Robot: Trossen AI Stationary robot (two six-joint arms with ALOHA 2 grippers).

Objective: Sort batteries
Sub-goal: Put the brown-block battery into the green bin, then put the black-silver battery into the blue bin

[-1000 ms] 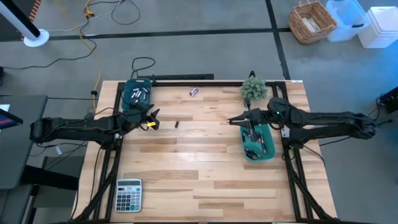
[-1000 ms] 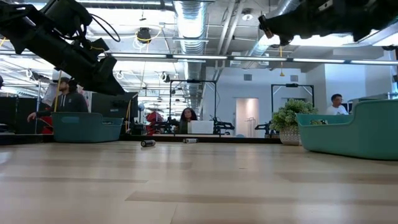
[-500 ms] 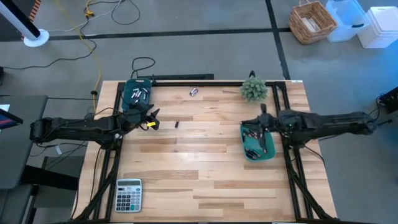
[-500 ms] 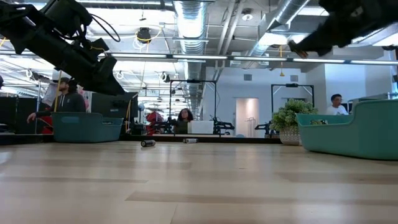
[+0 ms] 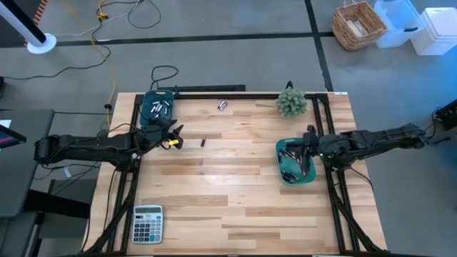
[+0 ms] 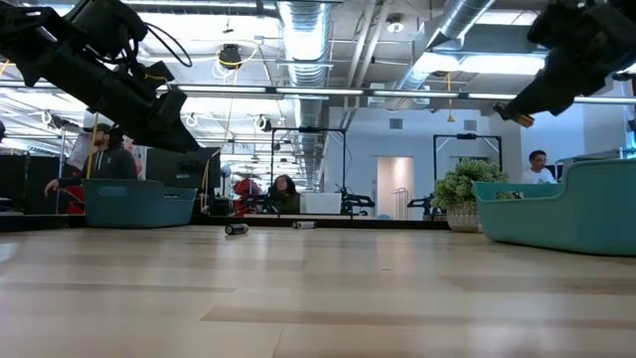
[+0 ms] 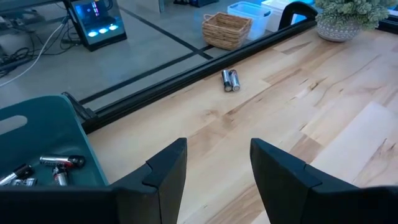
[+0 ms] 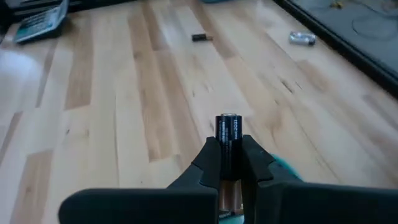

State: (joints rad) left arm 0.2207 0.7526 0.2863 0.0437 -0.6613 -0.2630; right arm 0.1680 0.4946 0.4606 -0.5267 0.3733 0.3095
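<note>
One battery [image 8: 228,134] is gripped upright in the right pincer [image 8: 229,163] over the right bin [image 5: 283,148] | left pincer [image 7: 217,171] is held wide beside the left bin [image 5: 148,101] | three batteries [image 7: 231,80] lie on the surface [image 5: 235,185].

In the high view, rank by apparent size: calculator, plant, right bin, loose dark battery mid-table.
1. Right bin, largest.
2. Plant and calculator: look about alike, so no ranking between them.
3. Dark battery, by far the smallest.
</note>
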